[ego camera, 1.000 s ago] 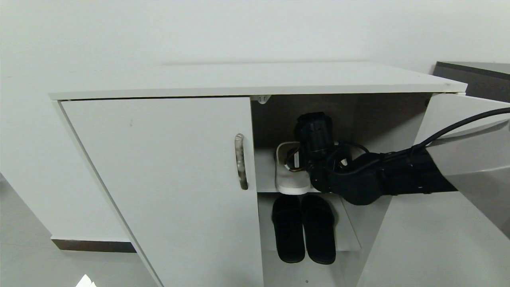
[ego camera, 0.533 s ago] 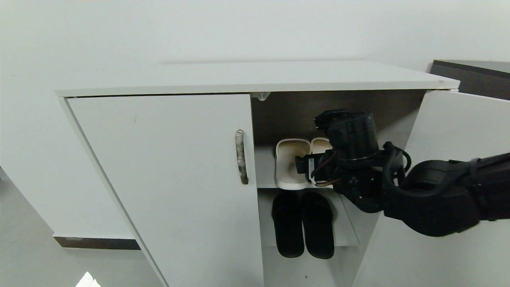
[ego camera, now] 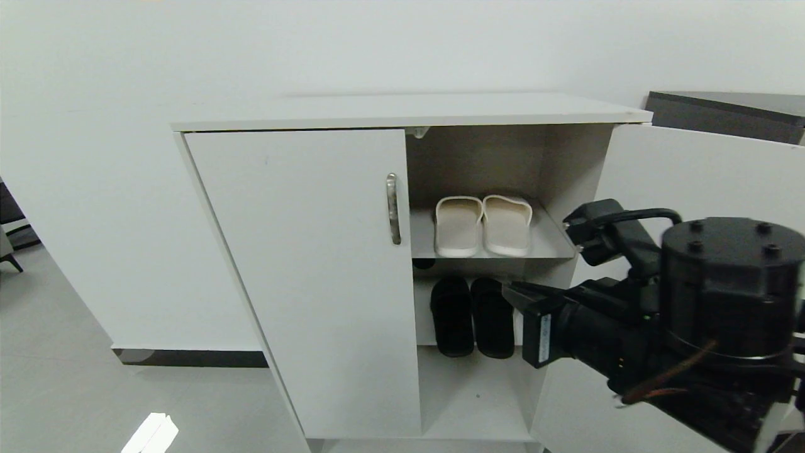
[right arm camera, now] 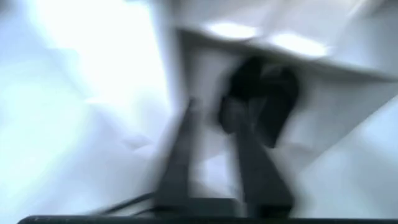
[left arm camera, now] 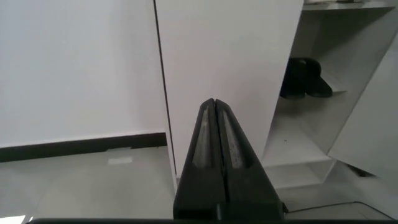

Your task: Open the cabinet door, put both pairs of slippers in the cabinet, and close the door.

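Right gripper (right arm camera: pixel 214 124) looks nearly closed, with its two fingers a little apart and nothing between them, though the right wrist view is pretty smeared so that's a "probably". In the head view it sits on the near right, outside the cabinet (ego camera: pixel 409 116), just in front of the opening and aimed at roughly the height of the lower shoes.

Left gripper (left arm camera: pixel 214 106) is clenched, fingers pressed flat together and gripping nothing. It hangs low and well apart from the cabinet, facing the closed door.

On to the cabinet: the left door (ego camera: pixel 302 264) is shut, with its metal handle (ego camera: pixel 393 209) upright along the right edge. The right door (ego camera: pixel 692 170) is swung wide open to the right.

Both pairs are already in the open right half:
- white slippers (ego camera: pixel 483 225) sit side by side on the upper shelf (ego camera: pixel 553 242), touching each other, closer to the left side of the shelf
- black slippers (ego camera: pixel 471 318) sit side by side on the lower shelf (ego camera: pixel 422 314) right beneath them, their near ends poking a bit past the shelf's front edge

Bottom compartment (ego camera: pixel 471 402) is below that.
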You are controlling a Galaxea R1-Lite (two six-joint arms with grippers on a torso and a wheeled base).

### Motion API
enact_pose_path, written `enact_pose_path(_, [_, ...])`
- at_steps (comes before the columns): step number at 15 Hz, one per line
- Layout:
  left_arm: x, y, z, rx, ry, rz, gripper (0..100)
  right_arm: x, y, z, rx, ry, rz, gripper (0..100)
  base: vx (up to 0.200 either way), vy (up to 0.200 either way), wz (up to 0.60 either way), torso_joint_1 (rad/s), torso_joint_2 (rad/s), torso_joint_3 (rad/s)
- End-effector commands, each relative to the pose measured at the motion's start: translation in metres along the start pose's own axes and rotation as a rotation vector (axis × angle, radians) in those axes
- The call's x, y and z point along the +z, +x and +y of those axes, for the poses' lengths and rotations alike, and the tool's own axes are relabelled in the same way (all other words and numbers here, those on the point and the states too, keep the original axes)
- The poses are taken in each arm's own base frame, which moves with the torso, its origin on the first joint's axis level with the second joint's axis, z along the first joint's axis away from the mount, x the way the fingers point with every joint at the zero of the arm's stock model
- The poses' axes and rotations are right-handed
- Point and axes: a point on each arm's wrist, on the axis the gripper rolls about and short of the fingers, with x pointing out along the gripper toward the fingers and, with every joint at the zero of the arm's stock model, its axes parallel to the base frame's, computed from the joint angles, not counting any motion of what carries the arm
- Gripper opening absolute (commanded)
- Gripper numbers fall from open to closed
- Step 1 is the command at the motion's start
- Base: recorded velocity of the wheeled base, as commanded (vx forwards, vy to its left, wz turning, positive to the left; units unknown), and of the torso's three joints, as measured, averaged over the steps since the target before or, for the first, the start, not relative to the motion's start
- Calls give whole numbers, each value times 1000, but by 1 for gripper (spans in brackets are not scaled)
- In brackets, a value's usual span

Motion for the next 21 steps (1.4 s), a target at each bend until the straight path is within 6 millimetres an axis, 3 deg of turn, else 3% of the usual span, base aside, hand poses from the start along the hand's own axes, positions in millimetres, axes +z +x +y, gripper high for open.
enact_pose_path(1, [0,0,0,1,1,0,0,9,-35,-9,95,45,-51,0,-200,0,0,2,7,2])
enact_pose_path(7, [0,0,0,1,1,0,0,-8,-47,-19,180,43,9,0,-200,0,0,2,2,4])
enact_pose_path(11, [0,0,0,1,0,0,0,-6,-55,-21,216,41,1,0,-200,0,0,1,1,4])
enact_pose_path(21, [0,0,0,2,3,0,0,-13,-51,-20,239,34,34,0,0,0,0,0,0,0])
